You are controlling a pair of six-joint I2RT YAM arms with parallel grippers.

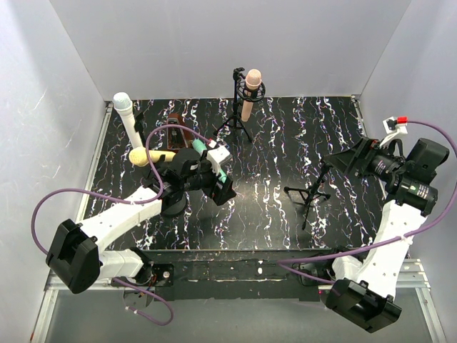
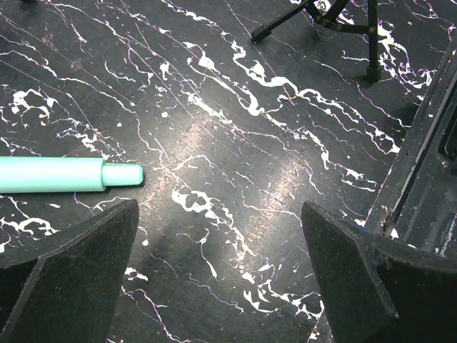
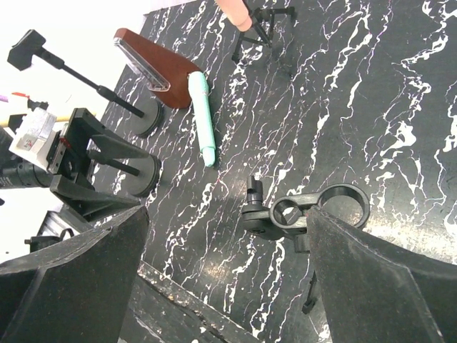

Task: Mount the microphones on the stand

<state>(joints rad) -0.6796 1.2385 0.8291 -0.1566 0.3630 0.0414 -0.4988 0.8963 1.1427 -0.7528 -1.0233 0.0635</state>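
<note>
Three of the four look done. The peach-pink microphone (image 1: pixel 250 91) stands head-up in the clip of a slim black tripod stand (image 1: pixel 235 123) at the middle of the counter's (image 1: pixel 285 136) far edge. The white microphone (image 1: pixel 126 113) leans upright at the far left corner. It seems to be carried by a dark stand, though the mount itself is too hidden to confirm.

Only the teal-green one is clearly left to do. The yellow microphone (image 1: pixel 148 156) is held up level on a stand near the left edge. The teal-green microphone (image 3: pixel 203 118) lies flat left of centre, its head just beside a brown wedge block (image 3: pixel 157 64).

An empty tripod stand (image 1: pixel 313 191) waits toward the right edge. The right wrist view shows its ring clip (image 3: pixel 335 200) vacant.

The left claw (image 2: pixel 220 214) hovers over the counter with its jaws wide apart and nothing between them. The teal handle's narrow end lies just off its left finger, not touching. The right claw (image 3: pixel 228 218) is also spread and empty, above the vacant ring clip.

The microphones are smooth matte cylinders in pastel plastic with rounded heads, and the teal one steps down to a thinner plug end. They will probably roll if nudged. The counter is glossy black with white marbled veins. The stands are thin black metal rods, light-looking and likely easy to tip.
</note>
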